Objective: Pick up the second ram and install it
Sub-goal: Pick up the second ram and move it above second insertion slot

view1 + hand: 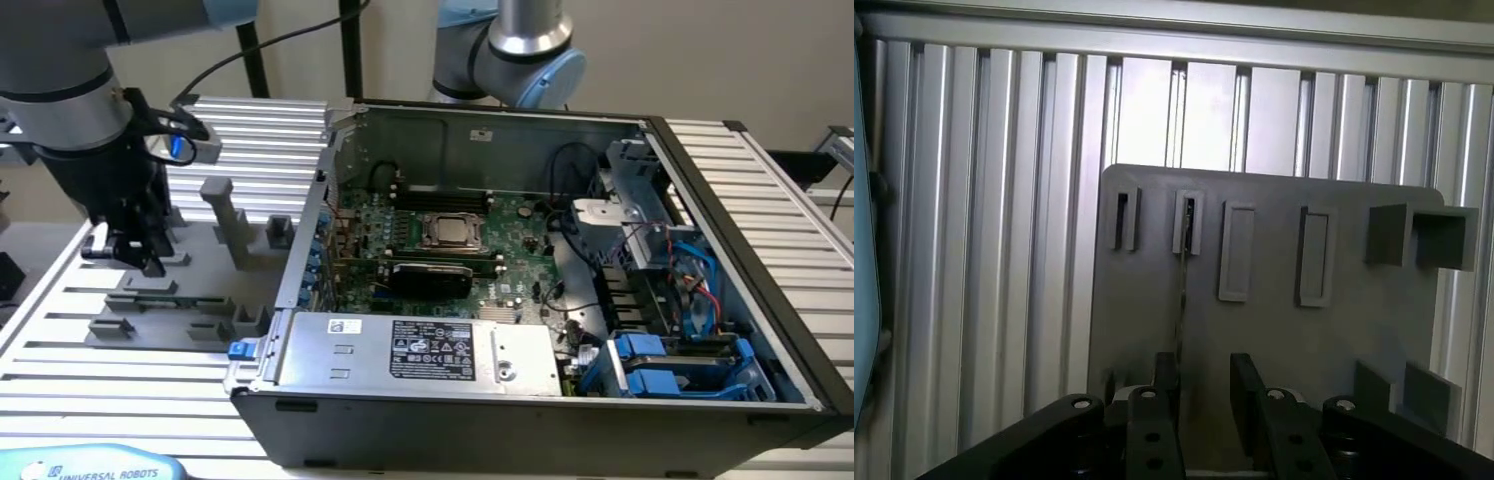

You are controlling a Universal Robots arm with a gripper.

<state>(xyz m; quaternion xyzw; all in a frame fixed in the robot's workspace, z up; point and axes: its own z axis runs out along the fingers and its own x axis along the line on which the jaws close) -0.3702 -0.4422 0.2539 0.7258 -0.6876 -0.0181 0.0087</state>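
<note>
Jaws hang open over the grey holder (174, 310), at nine o'clock from the computer case (534, 430); the second ram (1180, 300) stands edge-on in its slot between them, off-centre; closing unevenly could tilt or jam it.

I see a plain cream wall (694, 60) behind my station, evenly lit. A ribbed silver aluminium-profile table (120, 390) spans the foreground, a black upright post (351, 50) behind it.
</note>
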